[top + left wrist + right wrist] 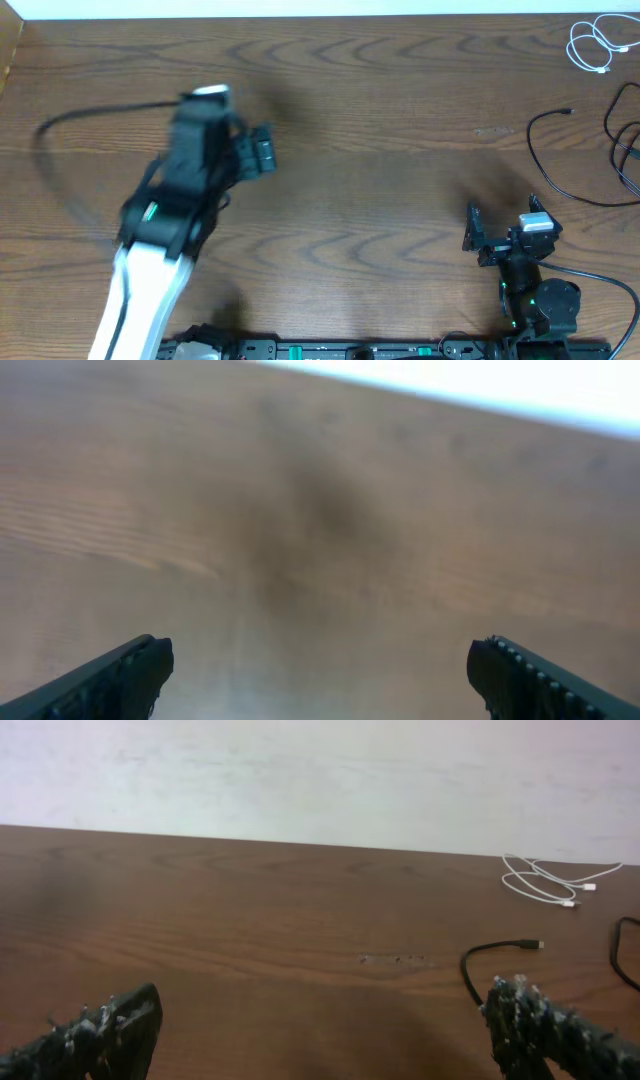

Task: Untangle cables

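The white cable (595,45) lies coiled at the far right corner of the desk (380,120), the black cable (580,160) just nearer, and we see the right hand (472,228) and the left hand (262,150), well to the left, both wide open and empty; we judge a pinch could slip off such thin, flat-lying cords.

I have bare tabletop (380,150) across the whole middle, with wide passage there. The far right is cluttered: the white cable (592,45) lies by the back edge, and the black cable (466,970) loops ahead-right of my right gripper (320,1020).
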`<state>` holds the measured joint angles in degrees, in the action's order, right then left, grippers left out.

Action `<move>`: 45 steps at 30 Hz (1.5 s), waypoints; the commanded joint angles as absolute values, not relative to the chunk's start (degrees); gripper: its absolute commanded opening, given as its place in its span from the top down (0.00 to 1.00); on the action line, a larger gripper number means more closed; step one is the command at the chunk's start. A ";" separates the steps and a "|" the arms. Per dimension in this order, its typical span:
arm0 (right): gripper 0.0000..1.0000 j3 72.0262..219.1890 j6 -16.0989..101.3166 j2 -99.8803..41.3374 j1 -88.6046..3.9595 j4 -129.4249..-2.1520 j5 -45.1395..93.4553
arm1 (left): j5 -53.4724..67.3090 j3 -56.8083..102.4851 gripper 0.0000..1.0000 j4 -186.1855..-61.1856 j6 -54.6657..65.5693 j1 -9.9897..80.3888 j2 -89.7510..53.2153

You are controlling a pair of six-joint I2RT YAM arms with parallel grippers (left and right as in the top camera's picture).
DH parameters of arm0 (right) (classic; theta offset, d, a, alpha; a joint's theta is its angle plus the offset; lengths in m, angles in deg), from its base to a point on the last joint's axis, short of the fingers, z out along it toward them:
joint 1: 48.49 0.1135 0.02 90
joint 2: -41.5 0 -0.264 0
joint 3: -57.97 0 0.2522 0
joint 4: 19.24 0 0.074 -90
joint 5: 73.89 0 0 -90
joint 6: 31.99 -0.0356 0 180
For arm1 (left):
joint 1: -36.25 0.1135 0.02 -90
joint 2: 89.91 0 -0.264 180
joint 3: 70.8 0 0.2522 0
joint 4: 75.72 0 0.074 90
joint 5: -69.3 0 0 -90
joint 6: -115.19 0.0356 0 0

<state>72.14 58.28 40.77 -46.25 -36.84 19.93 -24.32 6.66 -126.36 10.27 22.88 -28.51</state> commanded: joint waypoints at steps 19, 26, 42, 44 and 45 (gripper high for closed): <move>0.01 72.05 58.72 40.86 -45.98 -37.08 19.64 | -19.86 -42.03 0.01 -84.59 17.94 35.78 -77.55; 0.01 72.05 58.74 40.86 -45.98 -37.08 19.64 | -19.86 -50.54 0.01 -82.50 21.00 37.57 -85.97; 0.01 72.05 58.74 40.86 -45.98 -37.08 19.64 | -21.80 -56.83 0.01 -86.95 25.94 37.57 -89.84; 0.01 72.05 58.74 40.86 -45.98 -37.08 19.64 | -21.82 -56.83 0.01 -89.29 26.55 37.57 -89.84; 0.01 72.05 58.72 40.86 -45.98 -37.08 19.62 | -21.82 -56.83 0.01 -90.26 26.55 37.57 -89.84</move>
